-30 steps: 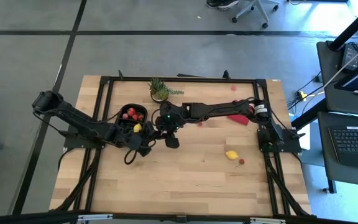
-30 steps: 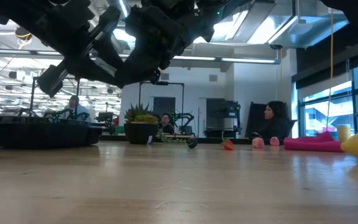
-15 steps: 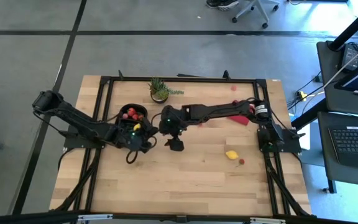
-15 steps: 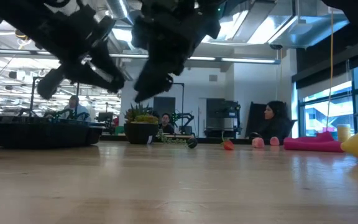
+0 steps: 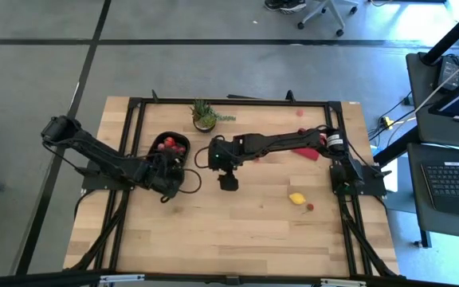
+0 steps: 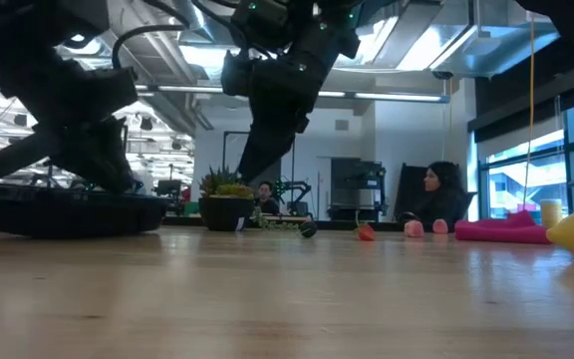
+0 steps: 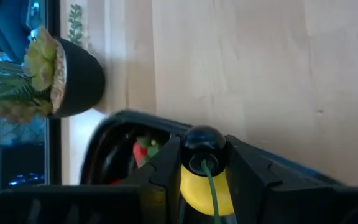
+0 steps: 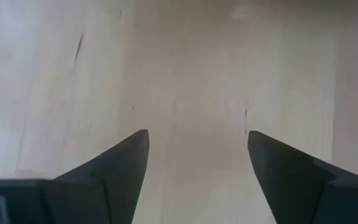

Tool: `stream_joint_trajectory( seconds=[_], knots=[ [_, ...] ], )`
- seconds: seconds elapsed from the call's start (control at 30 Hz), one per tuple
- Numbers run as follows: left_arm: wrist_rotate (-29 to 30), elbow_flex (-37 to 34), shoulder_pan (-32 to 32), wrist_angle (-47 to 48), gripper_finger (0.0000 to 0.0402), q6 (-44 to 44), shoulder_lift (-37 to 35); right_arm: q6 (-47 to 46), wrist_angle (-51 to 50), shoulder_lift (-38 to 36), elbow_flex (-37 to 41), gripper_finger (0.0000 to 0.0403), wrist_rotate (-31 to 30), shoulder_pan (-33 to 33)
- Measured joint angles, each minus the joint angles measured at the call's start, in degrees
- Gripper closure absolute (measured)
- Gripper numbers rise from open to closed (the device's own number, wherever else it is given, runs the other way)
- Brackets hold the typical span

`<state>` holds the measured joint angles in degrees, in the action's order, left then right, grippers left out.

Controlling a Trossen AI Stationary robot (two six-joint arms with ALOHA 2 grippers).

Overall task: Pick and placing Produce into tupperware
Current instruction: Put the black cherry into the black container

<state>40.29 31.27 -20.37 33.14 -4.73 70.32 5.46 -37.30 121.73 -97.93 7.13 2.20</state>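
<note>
The black tupperware [image 5: 166,146] lies left of the table's middle with red strawberries [image 7: 140,152] in it. My left gripper [image 5: 170,170] hangs over its near rim [image 7: 126,121], shut on a small dark round fruit that has a green stalk, with a yellow lemon beneath it in the tupperware. In the low view, the left gripper [image 6: 93,150] is just above the tupperware [image 6: 68,214]. My right gripper [image 5: 228,182] stands open over bare wood to the tupperware's right, nothing between its fingers [image 8: 135,155]. Another lemon [image 5: 296,198] and a red berry [image 5: 310,207] lie on the table at the right. My left gripper pinches the dark round fruit by its two sides [image 7: 188,186] between its two fingers [image 7: 163,165]. The fingers slant down toward the table's far side. The fruit is lifted clear, over the tupperware's near rim.
A small potted plant [image 5: 204,116] stands at the far edge behind the tupperware. A flat red square [image 5: 305,151] and a few small berries [image 6: 414,228] lie at the far right. Bare wood fills the table's near half. People sit in the room beyond.
My left gripper has rolled about its own line, tipped downward, and moved left and down toward the tupperware with the dark round fruit. My right gripper has tipped further down, moving right and down, away from the tupperware.
</note>
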Motion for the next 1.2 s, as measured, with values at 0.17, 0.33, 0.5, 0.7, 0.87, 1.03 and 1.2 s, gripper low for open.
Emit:
stream_joint_trajectory(
  seconds=[0.17,0.33,0.5,0.7,0.87,1.03,1.2],
  knots=[
    [-0.6,1.18,-0.44,3.33,0.0308,-4.15,0.02,0.14,-0.02,0.0,0.0,0.0126,-0.15,0.02],
    [-0.58,5.84,-0.42,10.1,0.0308,-8.13,0.02,0.14,-0.04,0.0,0.0,0.0126,-0.14,0.0],
    [-1.37,9.94,-0.25,20.68,0.0308,-20.2,0.02,0.1,-0.28,0.0,0.0,0.0126,-0.15,0.02],
    [-11.99,11.69,1.08,29.74,0.0304,-41.14,0.04,-0.23,-0.28,0.0,0.0,0.0126,-0.13,0.04],
    [-16.93,11.67,4.17,32.39,0.0294,-49.73,0.11,-0.53,0.22,0.0,0.0,0.0126,-0.13,0.04],
    [-16.96,11.67,6.54,32.26,0.0285,-50.23,0.11,-0.56,0.11,0.0,0.0,0.0126,-0.13,0.04],
    [-16.99,11.67,7.42,32.33,0.0271,-50.21,0.11,-0.54,-0.62,0.0,0.02,0.0126,-0.13,0.04]
  ],
)
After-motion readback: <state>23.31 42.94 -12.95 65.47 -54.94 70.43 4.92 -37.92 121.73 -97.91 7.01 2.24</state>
